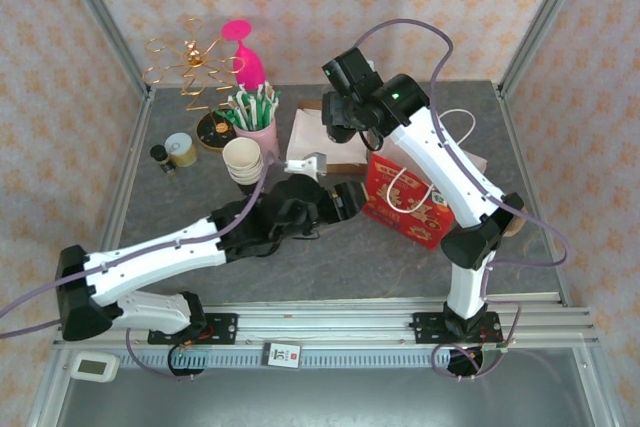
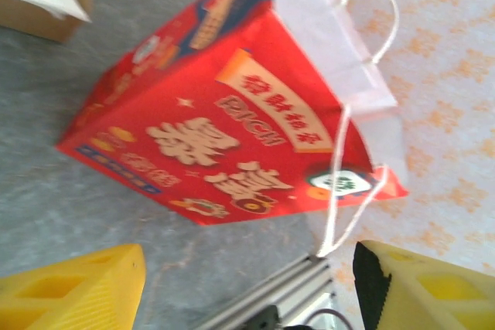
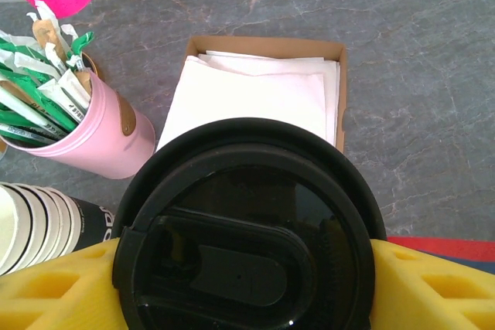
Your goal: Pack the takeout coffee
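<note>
Between the yellow fingers (image 3: 433,284) of my right end effector (image 3: 247,299) sits the coffee cup (image 3: 247,222), its black lid facing up at the wrist camera, so I judge its long axis close to vertical. Those jaws are spread wide and clamped on the cup's sides. The cup hangs over the back of the worktop (image 1: 300,257), above the box of napkins (image 3: 263,83). The red paper bag (image 1: 405,207) lies nearer to me and to the right of the cup. I cannot tell whether its mouth faces straight up. That offset is what the drop turns on. My right arm is folded high, its forearm reaching back past the bag. My left end effector (image 1: 350,199) is just beside the bag's left edge, jaws apart and empty, its arm stretched low across the worktop.
</note>
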You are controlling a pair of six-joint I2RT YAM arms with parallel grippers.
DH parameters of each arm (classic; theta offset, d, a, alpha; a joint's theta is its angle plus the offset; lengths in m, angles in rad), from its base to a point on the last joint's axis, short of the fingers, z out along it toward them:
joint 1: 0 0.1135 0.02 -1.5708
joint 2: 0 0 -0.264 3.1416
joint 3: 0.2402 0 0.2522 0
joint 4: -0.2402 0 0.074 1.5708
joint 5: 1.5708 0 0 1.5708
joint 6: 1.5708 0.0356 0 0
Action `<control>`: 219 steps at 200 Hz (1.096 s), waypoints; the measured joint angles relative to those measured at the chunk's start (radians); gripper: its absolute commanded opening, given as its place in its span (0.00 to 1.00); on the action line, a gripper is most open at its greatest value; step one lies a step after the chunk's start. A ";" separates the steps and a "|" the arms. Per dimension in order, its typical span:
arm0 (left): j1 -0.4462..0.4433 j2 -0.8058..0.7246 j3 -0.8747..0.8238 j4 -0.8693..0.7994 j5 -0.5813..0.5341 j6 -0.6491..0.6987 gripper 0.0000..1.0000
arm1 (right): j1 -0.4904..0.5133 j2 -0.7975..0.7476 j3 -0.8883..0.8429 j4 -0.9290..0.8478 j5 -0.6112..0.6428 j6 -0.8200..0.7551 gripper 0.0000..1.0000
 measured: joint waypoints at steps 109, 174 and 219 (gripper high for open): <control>-0.010 0.328 0.233 0.113 0.104 -0.033 0.62 | -0.013 0.000 0.000 0.002 -0.013 -0.026 0.71; -0.010 0.332 0.190 0.120 0.117 -0.021 0.11 | -0.023 0.000 0.000 0.009 -0.015 -0.030 0.71; 0.005 0.244 0.162 0.065 0.100 0.021 0.00 | -0.033 0.000 0.000 0.009 -0.015 -0.034 0.71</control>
